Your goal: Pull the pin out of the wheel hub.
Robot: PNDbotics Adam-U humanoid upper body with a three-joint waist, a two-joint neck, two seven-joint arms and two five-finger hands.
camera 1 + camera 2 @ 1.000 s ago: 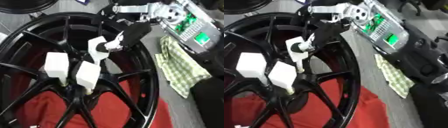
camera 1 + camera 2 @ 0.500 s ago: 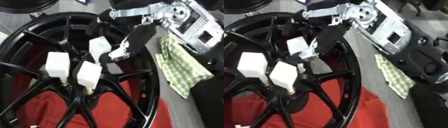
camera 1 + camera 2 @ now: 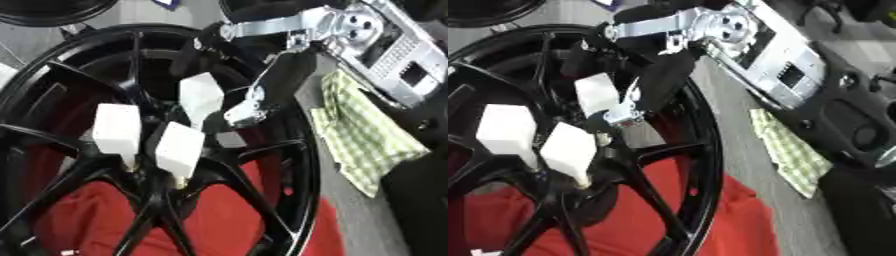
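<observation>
A black spoked wheel hub (image 3: pixel 302 165) lies flat on a red cloth. Three white blocky pins stand near its centre: one on the left (image 3: pixel 116 129), one in the middle (image 3: pixel 179 149) and one further back (image 3: pixel 201 96). My right hand (image 3: pixel 271 87) comes in from the upper right on a silver forearm. Its dark fingers (image 3: pixel 662 75) lie along the right side of the back pin, and another finger (image 3: pixel 188 55) curls round the pin's far left side. A silver fingertip sits at the pin's lower right. My left hand shows in no view.
A green checked cloth (image 3: pixel 363 140) lies on the grey surface right of the wheel. The red cloth (image 3: pixel 227 220) shows between the spokes. Another black wheel rim (image 3: pixel 52 12) is at the top left. A dark moulded part (image 3: pixel 850 125) fills the right side.
My right hand has opened its fingers at the back pin. The pin stays in the hub. The camera has not shifted.
</observation>
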